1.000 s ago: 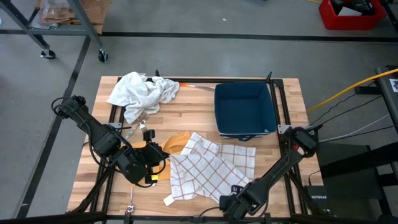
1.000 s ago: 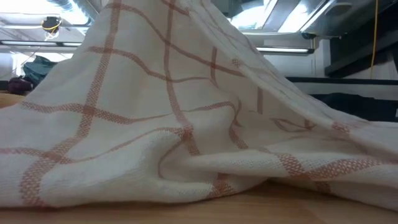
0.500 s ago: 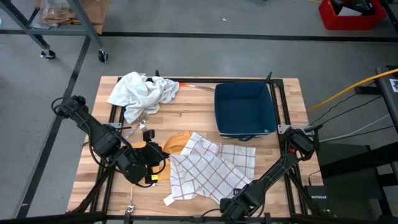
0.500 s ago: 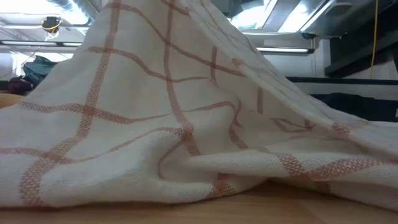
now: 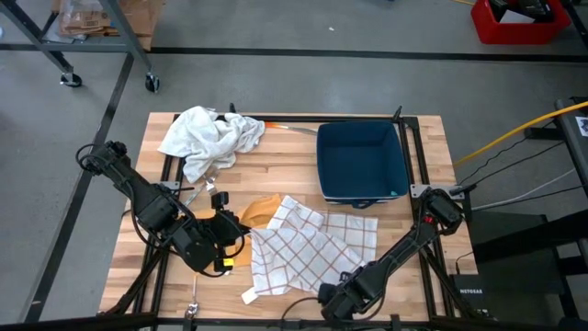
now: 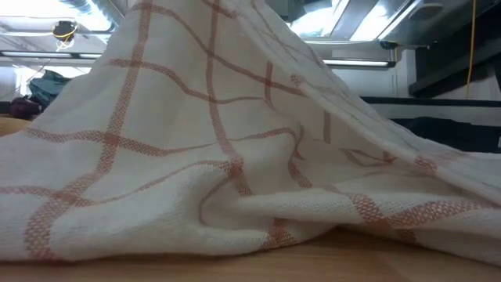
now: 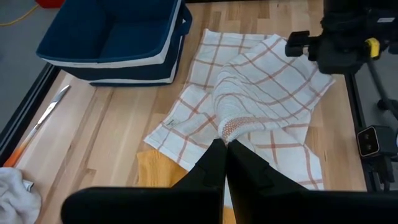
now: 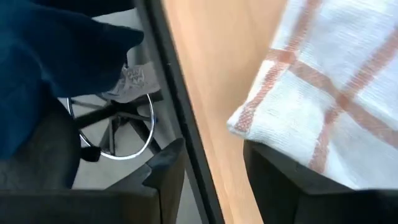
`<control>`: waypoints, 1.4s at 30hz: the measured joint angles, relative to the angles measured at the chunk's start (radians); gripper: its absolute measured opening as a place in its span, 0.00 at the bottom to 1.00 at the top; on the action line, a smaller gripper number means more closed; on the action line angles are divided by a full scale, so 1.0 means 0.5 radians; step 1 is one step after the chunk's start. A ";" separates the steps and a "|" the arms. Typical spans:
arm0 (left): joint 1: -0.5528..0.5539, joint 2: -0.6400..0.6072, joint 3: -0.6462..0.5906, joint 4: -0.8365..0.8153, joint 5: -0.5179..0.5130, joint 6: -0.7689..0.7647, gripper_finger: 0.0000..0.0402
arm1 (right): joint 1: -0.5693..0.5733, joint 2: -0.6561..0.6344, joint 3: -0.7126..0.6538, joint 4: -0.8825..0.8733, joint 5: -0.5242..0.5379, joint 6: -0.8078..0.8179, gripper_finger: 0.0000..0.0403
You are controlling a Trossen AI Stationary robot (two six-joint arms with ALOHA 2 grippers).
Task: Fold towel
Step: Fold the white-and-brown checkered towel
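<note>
While the checked towel (image 5: 312, 246) lies rumpled on the wooden surface (image 5: 294, 170) in front of the blue bin (image 5: 361, 163), the right gripper (image 5: 342, 296) sits low at its near edge, fingers (image 8: 283, 180) spread with one under the corner. The left gripper (image 5: 241, 230), at the towel's left beside an orange cloth (image 5: 258, 209), has its fingers clenched, holding up part of the towel.
</note>
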 joint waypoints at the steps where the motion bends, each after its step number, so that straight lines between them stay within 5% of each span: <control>1: 0.000 0.000 0.000 0.000 0.000 0.000 0.00 | -0.006 0.000 0.000 -0.018 0.000 0.050 0.41; 11: -0.001 0.000 0.000 0.000 0.000 0.028 0.00 | -0.005 0.000 0.001 -0.083 0.037 0.256 0.41; 25: -0.001 0.000 0.000 0.000 0.000 0.024 0.00 | -0.070 -0.001 0.001 -0.092 0.000 0.083 0.41; 42: 0.001 0.000 0.000 -0.001 0.000 0.023 0.00 | -0.113 -0.001 0.002 0.070 -0.664 -0.459 0.41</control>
